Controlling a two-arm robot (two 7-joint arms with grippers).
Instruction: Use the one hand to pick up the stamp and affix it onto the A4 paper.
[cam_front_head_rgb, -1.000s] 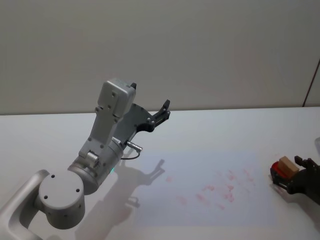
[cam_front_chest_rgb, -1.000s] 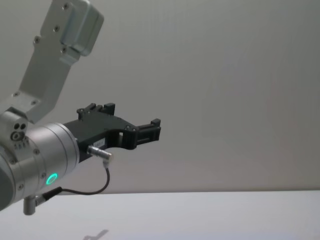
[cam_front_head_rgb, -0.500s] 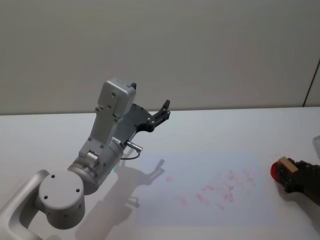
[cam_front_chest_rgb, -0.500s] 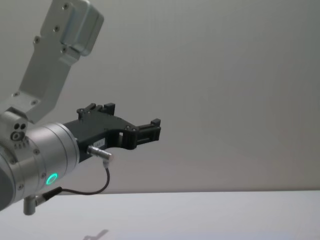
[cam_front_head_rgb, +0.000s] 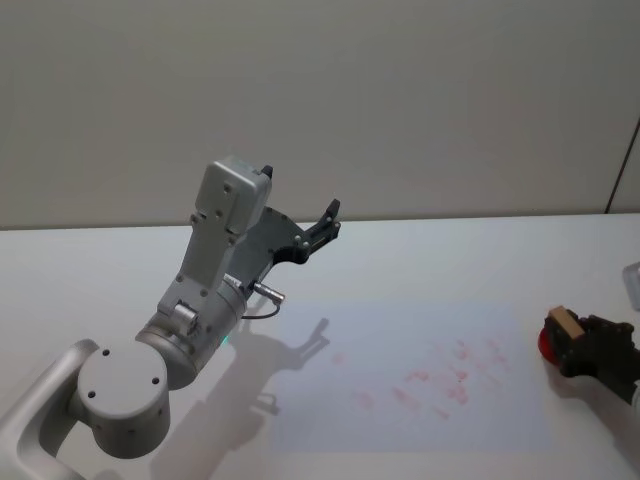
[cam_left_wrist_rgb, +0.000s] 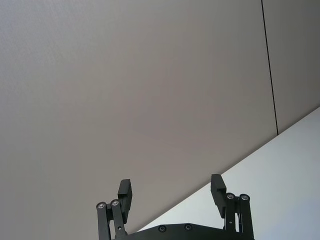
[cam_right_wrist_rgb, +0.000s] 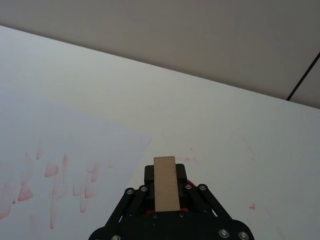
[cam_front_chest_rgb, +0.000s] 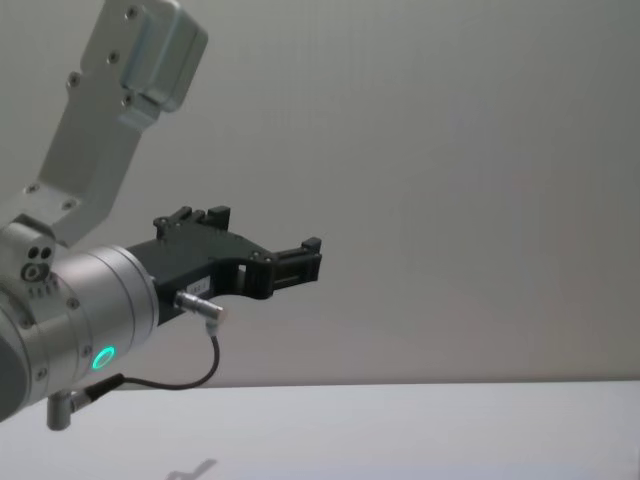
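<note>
Stamp: small wooden block with a light tan top face, darker brown sides and plain squared edges. From my right wrist it reads as a narrow upright rectangle with no visible marking on the face. There's some red at its lower end, on the side toward the paper; can't tell if that is the stamp's own base or something under it.

My right claw is clamped on the block, with black fingers on both sides at a narrow gap set by the block's width. Can't tell if the stamp is clear of the table.

It sits near the table's right edge, just off the right edge of the paper and not over it. The paper lies flat mid-table, toward the front edge. Its right half carries a scatter of faint red marks. In the right wrist view the sheet's corner is just beside the claw.

My left claw is raised over the left part of the table, pointing at the wall. Its fingers are spread wide with nothing between them. Chest view shows it high above the table surface.
</note>
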